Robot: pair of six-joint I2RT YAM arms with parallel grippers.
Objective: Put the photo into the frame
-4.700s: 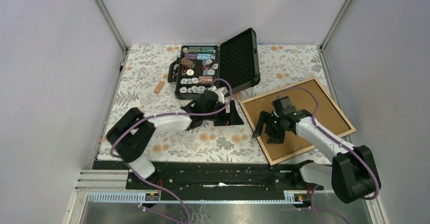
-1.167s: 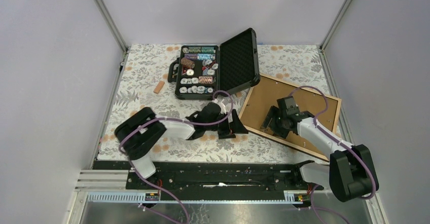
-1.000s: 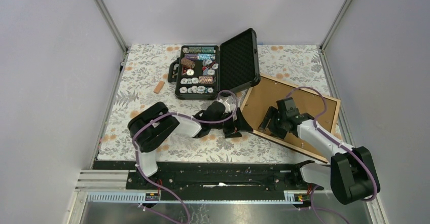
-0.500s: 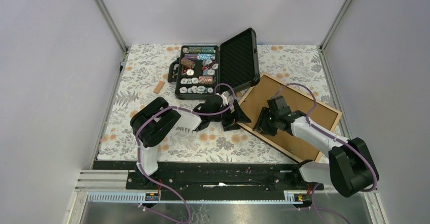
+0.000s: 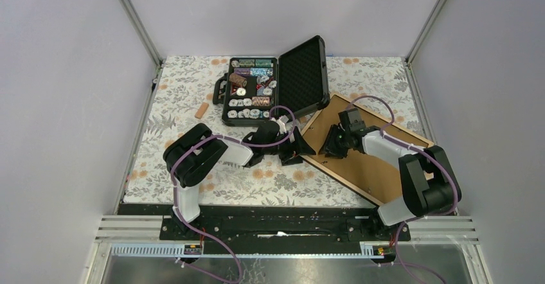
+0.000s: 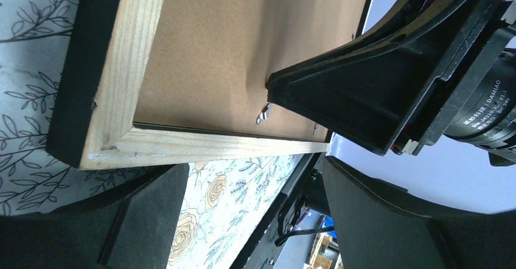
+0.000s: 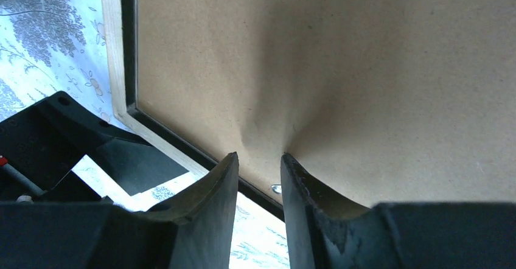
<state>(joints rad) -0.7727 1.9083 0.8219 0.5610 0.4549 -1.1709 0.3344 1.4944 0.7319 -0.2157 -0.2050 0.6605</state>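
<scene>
Frame [image 5: 373, 171], the only one here, lies back-up on the right half of the flowered tablecloth [image 5: 180, 97], its brown backing board [image 7: 365, 68] showing inside the light wood rim. Two arms meet at its near left corner. The left gripper [image 5: 297, 149] has its jaws spread wide beside that corner, while the right gripper [image 7: 258, 156] has its jaws drawn to a narrow gap, tips on the board by one small metal tab [image 7: 277, 188]; whether they pinch anything I can't tell. One open black case of poker chips [image 5: 250, 91] and one tan block [image 5: 202, 110] sit farther back, between pale lilac walls.

light wood frame [image 6: 122, 86] corner on floral cloth [image 6: 30, 50], right end effector [image 6: 271, 89] tip beside perhaps a metal tab [image 6: 261, 115]
</scene>
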